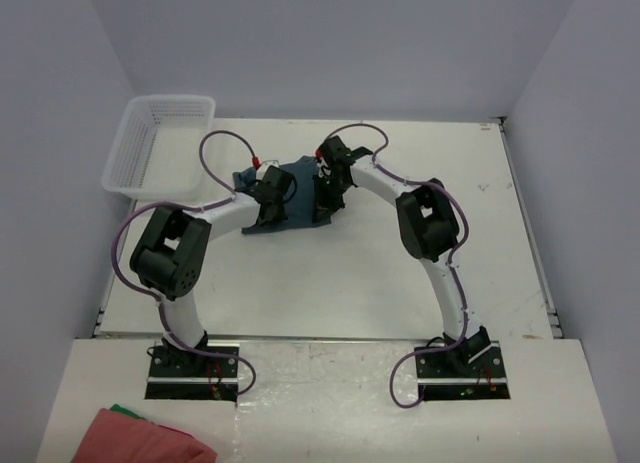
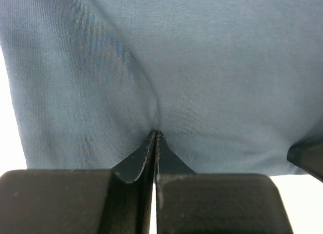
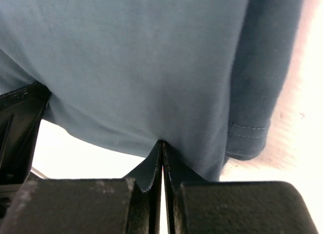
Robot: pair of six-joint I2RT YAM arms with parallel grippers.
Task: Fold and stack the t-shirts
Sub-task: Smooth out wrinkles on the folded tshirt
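Left gripper (image 2: pixel 155 135) and right gripper (image 3: pixel 161 144) each pinch the blue t-shirt (image 1: pixel 298 183) apparently mid-fold, nothing stacked yet, a red cloth (image 1: pixel 145 438) seemingly untouched.

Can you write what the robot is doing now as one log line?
step: folding | left gripper: shut on blue t-shirt | right gripper: shut on blue t-shirt | white basket: far left, apart from shirt

T-shirt (image 1: pixel 300 198) on table (image 1: pixel 350 283); basket (image 1: pixel 175 97) behind-left of it
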